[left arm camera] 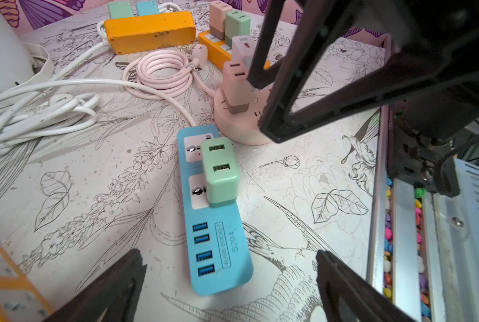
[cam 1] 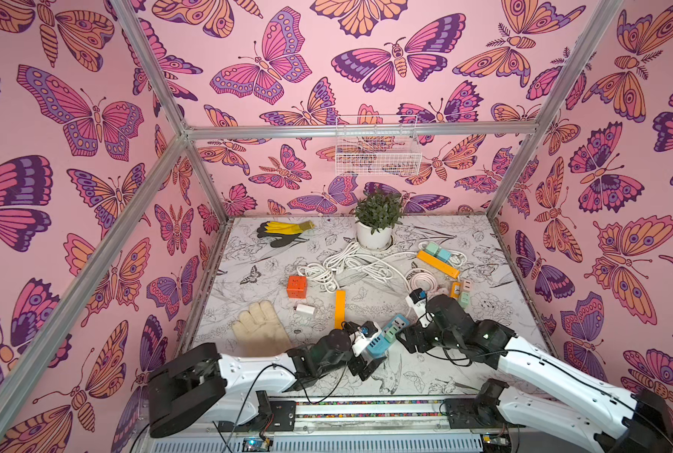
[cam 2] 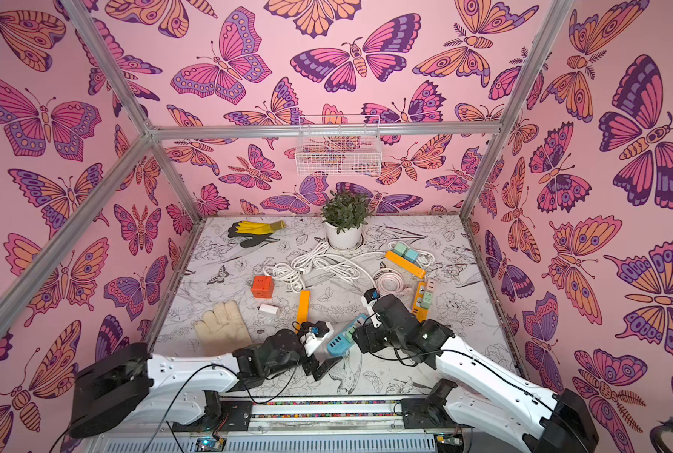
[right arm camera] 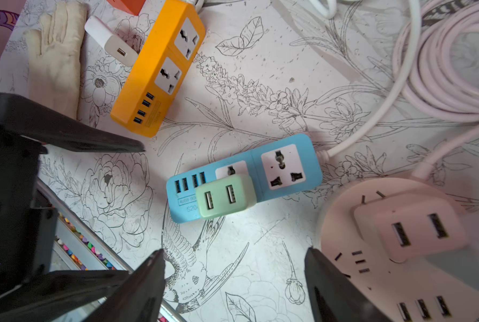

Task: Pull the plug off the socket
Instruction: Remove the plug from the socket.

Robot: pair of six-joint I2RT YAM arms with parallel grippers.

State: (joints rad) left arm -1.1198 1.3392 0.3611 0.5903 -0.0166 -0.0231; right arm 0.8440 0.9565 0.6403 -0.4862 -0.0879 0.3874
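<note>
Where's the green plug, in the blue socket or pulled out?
In. The green plug stands flush on the blue socket strip; no prongs show.

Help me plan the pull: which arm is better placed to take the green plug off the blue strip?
Right, probably. The open right gripper hangs with the green plug just ahead, between its fingers. The open left gripper sits over the USB end of the blue strip, so it is better suited to bracing it.

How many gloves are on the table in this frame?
2. A cream glove lies at the front left; a yellow-and-black glove lies at the back, left of the potted plant. It may be a stacked pair; I cannot tell.
</note>
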